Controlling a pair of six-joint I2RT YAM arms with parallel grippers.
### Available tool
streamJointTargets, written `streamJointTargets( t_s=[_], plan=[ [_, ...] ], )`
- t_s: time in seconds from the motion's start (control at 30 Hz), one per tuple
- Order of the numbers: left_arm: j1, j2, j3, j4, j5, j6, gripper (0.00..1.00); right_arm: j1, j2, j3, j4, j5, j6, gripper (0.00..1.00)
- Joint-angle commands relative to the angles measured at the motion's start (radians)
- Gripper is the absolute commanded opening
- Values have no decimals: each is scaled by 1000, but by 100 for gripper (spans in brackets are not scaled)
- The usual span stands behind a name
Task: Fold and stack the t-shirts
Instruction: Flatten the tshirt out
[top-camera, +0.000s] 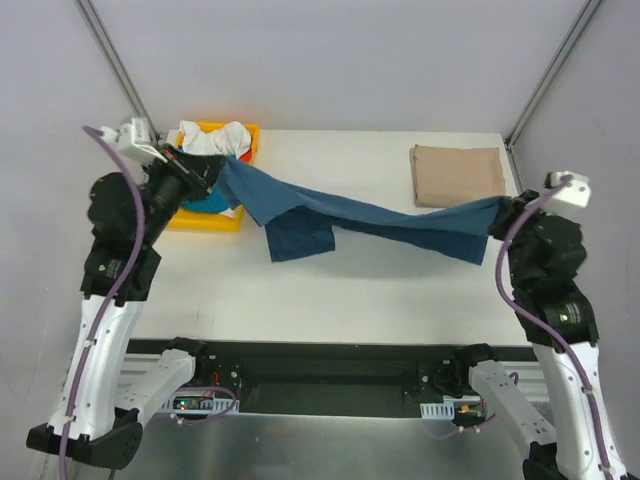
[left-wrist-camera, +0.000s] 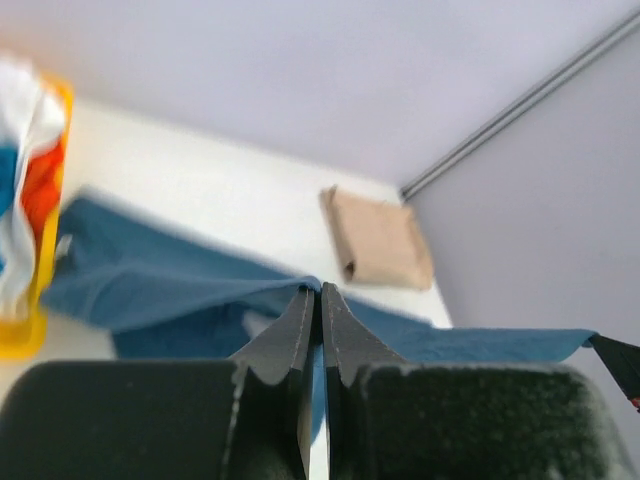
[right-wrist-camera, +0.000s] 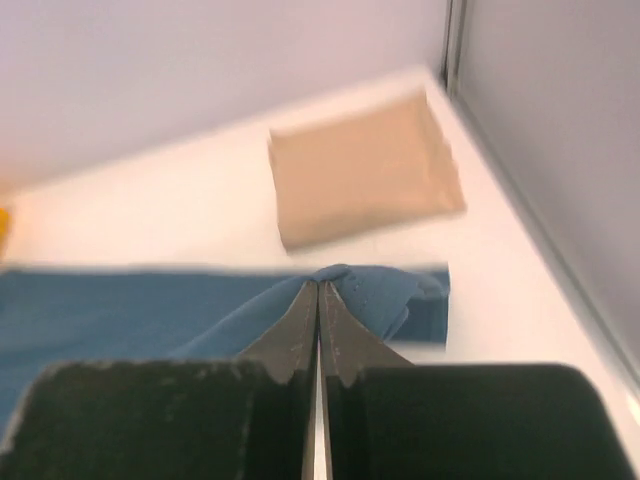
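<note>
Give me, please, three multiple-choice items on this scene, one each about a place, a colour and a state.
1. Where does the folded beige t-shirt lie?
A) at the table's far right corner
B) at its near left edge
C) at its middle

2. What colour is the t-shirt stretched between the left gripper and the right gripper?
A) orange-red
B) white
C) blue

3. How does the left gripper stand?
A) wide open
B) shut on the blue t-shirt
C) shut on the beige t-shirt

Answers:
1 A: the top view shows it at the far right of the table.
2 C: the span of cloth is blue in all three views.
3 B: in the left wrist view its jaws meet with blue cloth pinched at their tips.
</note>
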Motion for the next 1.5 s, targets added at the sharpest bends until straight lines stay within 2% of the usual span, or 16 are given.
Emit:
streamJointTargets(
  t_s=[0.0,0.17,0.3,0.43,0.6,0.8,0.9,1.1,1.17,1.23,1.3,1.47],
  plan=[
    [11,-20,244,125,62,85,0,6,-68,181,181,20,-121,1],
    [12,-8,489,125,108,128,0,6,-73,437,163,-179,-186,1],
    [12,45,689,125,187,149,0,6,-61,599,149,-204,-226,1],
    [12,85,885,120,195,177,0,6,-22,766,101,-232,-253,1],
    [12,141,985,119,166,208,0,4,30,846,54,-232,-281,1],
    [12,263,1002,119,138,240,0,4,53,730,83,-149,-303,1],
    [12,357,985,119,135,269,0,4,93,631,118,-59,-325,1],
    [12,545,771,125,166,347,0,-21,198,267,282,126,-246,1],
    [12,634,719,132,158,369,0,-66,260,159,313,100,-189,1],
    [12,749,663,148,177,389,0,-170,315,101,333,-8,-79,1],
    [12,838,651,148,203,400,0,-245,407,24,356,-52,-27,1],
    [11,1162,728,148,240,369,0,-304,628,-6,428,-135,-28,1]
  ],
)
